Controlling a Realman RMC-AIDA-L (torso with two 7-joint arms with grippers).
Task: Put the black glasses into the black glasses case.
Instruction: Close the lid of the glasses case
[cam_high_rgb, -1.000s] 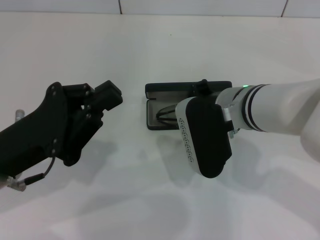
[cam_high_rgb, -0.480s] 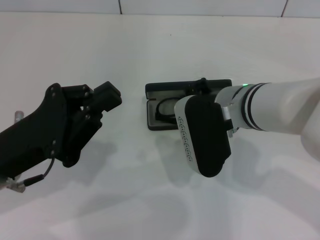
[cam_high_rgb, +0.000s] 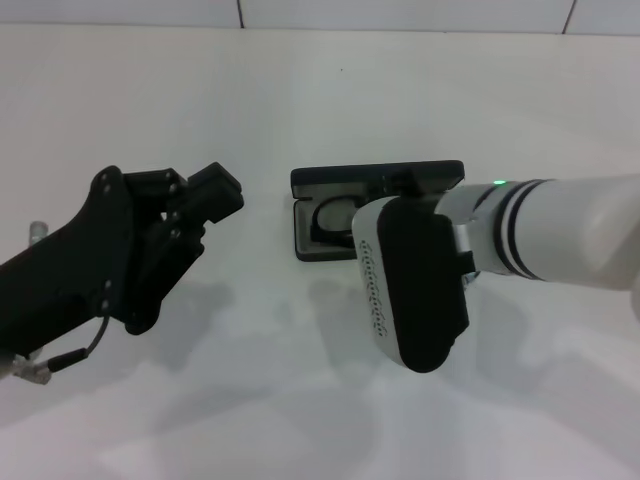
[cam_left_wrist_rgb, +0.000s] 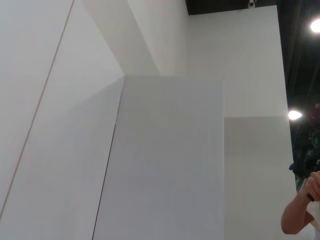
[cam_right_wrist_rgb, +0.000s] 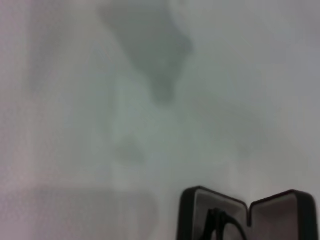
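The black glasses case (cam_high_rgb: 322, 246) lies open at the table's middle, its lid (cam_high_rgb: 340, 179) raised on the far side. The black glasses (cam_high_rgb: 334, 216) rest inside its tray, partly hidden by my right wrist. The right wrist view also shows the case (cam_right_wrist_rgb: 265, 210) with the glasses (cam_right_wrist_rgb: 223, 223) in it. My right gripper (cam_high_rgb: 400, 184) sits over the case's right end, mostly hidden behind its own wrist housing (cam_high_rgb: 410, 285). My left gripper (cam_high_rgb: 218, 190) hangs shut and empty to the left of the case, apart from it.
The white table (cam_high_rgb: 300, 400) runs to a tiled wall at the back. A cable and metal connector (cam_high_rgb: 40, 365) hang off the left arm near the table's left edge. The left wrist view shows walls, ceiling lights and a person's arm.
My right arm has drawn back slightly toward the near right, uncovering more of the glasses in the case. The left arm has not moved.
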